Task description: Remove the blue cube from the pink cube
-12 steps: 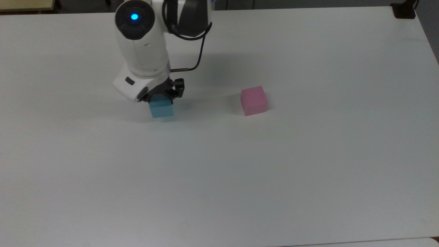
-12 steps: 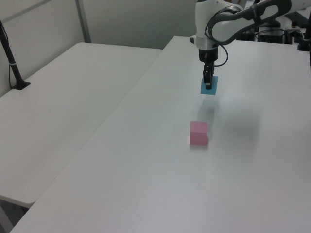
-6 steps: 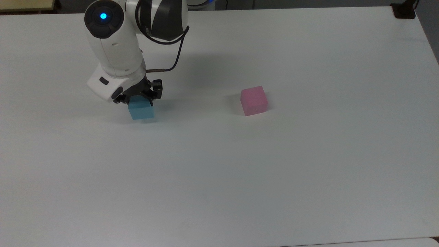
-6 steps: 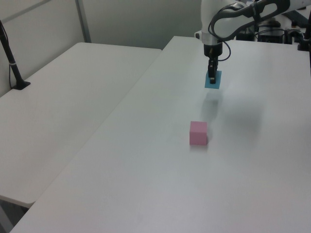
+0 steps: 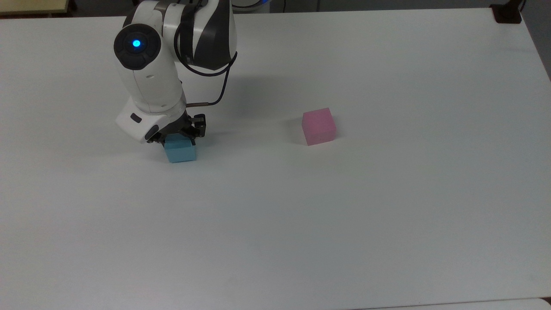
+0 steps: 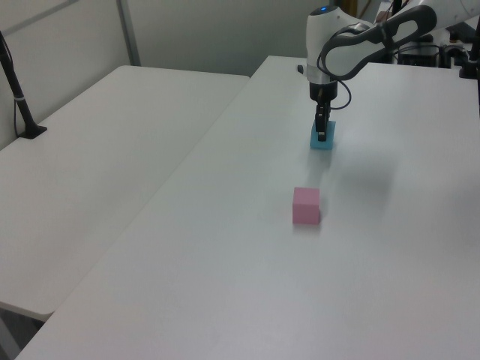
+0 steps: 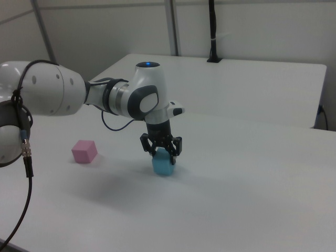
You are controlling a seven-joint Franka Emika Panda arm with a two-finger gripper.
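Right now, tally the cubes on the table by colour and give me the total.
Blue cubes: 1, the blue cube under the claw.
Pink cubes: 1, the pink cube standing alone on the table.
Total: 2 cubes.
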